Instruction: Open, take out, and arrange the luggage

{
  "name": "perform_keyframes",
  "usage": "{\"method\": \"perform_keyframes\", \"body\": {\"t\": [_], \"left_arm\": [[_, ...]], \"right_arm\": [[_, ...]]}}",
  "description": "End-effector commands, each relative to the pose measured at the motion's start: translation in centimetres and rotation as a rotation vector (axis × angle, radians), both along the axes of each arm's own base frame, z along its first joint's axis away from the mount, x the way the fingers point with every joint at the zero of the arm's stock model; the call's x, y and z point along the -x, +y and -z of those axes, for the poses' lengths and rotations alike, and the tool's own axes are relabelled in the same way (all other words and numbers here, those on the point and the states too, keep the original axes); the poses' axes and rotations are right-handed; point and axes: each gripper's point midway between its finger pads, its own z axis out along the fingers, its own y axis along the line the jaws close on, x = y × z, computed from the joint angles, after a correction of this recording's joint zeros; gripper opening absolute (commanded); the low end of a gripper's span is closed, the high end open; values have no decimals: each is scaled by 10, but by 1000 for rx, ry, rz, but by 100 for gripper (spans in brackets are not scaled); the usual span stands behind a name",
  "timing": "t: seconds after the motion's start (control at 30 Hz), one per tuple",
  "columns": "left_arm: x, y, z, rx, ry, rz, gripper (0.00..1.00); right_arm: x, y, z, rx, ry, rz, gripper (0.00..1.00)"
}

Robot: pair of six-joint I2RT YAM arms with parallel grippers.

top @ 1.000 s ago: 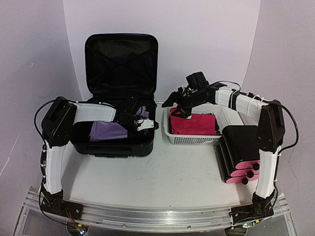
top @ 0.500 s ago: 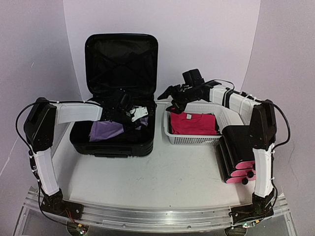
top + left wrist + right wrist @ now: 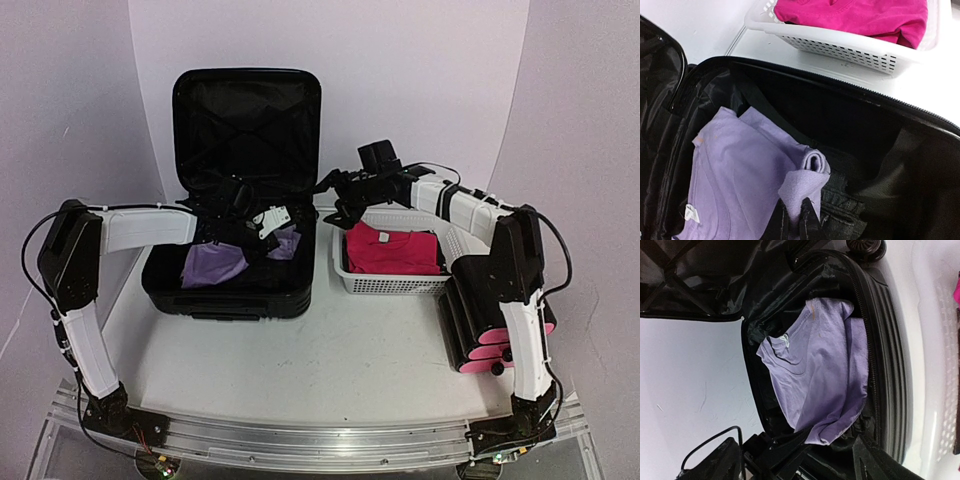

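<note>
Finds the luggage (image 3: 245, 290) at 10 o'clock on the desk (image 3: 330, 360), open, with the lid upright along its 12 o'clock side and the black lining exposed. Notes a lavender shirt (image 3: 735, 180) in the lower shell, lying over a dark garment (image 3: 842, 207). Records the left tool (image 3: 795, 222) inside the shell, jaws pinched tight on a rolled fold of the lavender shirt. Places the right tool (image 3: 830, 450) raised near the luggage's 3 o'clock rim, jaws spread wide, gripping nothing. Sees a white mesh basket (image 3: 395, 282) just beside the luggage at its 3 o'clock, holding a magenta garment (image 3: 392, 250). Logs a black box with pink drawer fronts (image 3: 490, 300) at 4 o'clock on the desk, just beside the basket.
</note>
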Motion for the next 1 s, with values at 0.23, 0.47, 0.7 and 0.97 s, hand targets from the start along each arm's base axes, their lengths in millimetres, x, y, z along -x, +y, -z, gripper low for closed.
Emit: {"method": "perform_keyframes", "body": {"t": [0.23,0.47,0.7,0.97], "left_arm": [[-2,2,-75,210,-100,-23,0],[-3,4,-82,246,-114,-34,0],[-6,6,-91,267,-149,-45,0],[-4,7,-103,302,-171,-41,0]], "right_arm": [[-16,48,7,-141,109,159,93],[-13,54,33,-179,275,346,95],[1,73,39,-231,401,444,98],[6,83,47,-244,437,494,98]]}}
